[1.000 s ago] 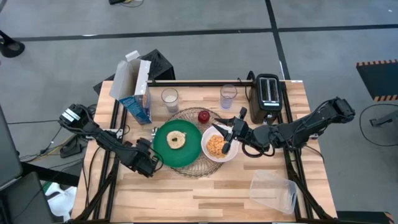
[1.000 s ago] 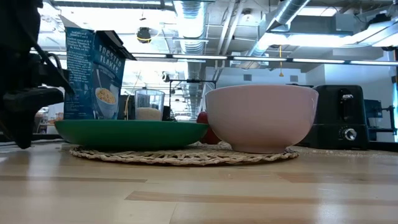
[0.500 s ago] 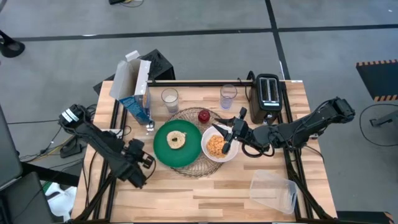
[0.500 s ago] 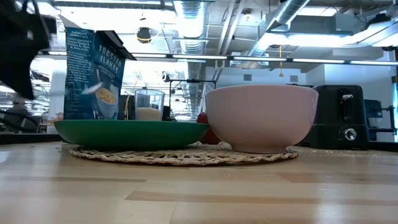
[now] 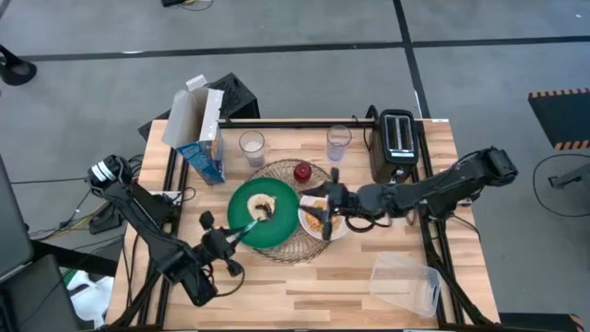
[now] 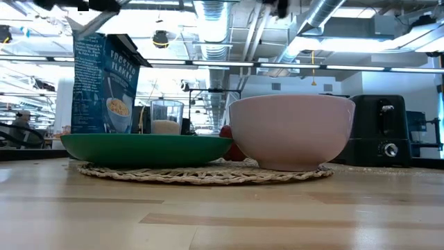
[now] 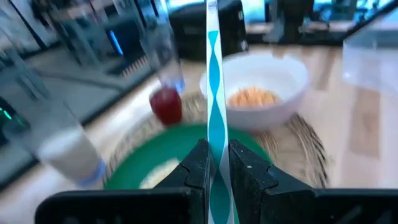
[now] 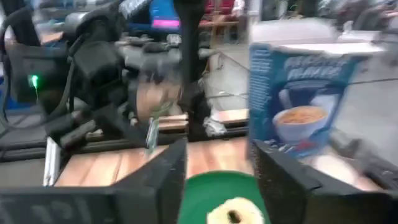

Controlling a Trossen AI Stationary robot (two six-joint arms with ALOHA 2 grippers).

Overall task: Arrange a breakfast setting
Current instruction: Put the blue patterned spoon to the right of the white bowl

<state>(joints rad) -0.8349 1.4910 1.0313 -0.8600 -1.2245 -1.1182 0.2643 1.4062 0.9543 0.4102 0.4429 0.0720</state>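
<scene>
Left wrist view: we see the left gripper clamped on the blue-handled spoon, pointed out over the plate toward the bagel. In the high view the bowl of orange cereal sits on the wire mat beside the green plate, bagel on it. The right gripper hovers over the bowl, fingers apart and empty in its own wrist view.
</scene>
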